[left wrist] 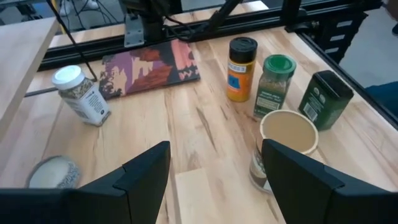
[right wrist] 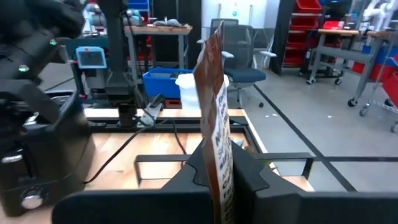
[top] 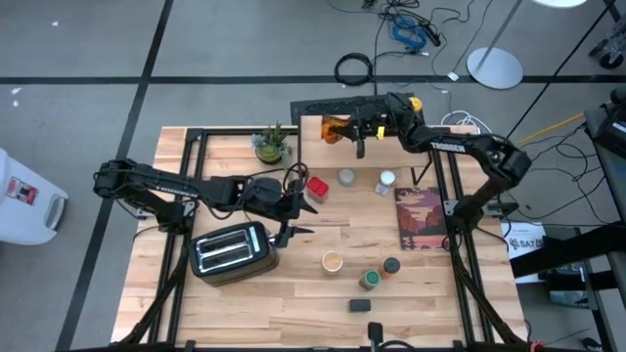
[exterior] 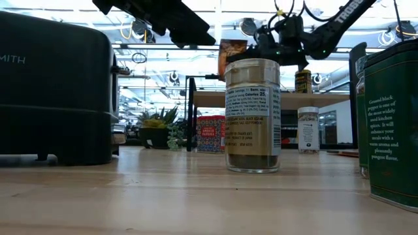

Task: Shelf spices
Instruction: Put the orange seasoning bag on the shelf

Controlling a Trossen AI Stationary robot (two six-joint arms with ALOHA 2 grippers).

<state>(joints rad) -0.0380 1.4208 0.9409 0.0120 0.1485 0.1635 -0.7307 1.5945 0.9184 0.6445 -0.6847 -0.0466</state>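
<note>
Your right gripper [top: 341,128] hangs over the shelf [top: 318,124] at the bench's far edge, fingers clamped on a flat brown spice packet [right wrist: 214,106] (held upright, likely for standing it there). Your left gripper [top: 293,221] waits beside the toaster [top: 231,250], fingers apart and empty; a tan-lidded jar [top: 333,260] and other spices remain on the bench [top: 293,293].
</note>
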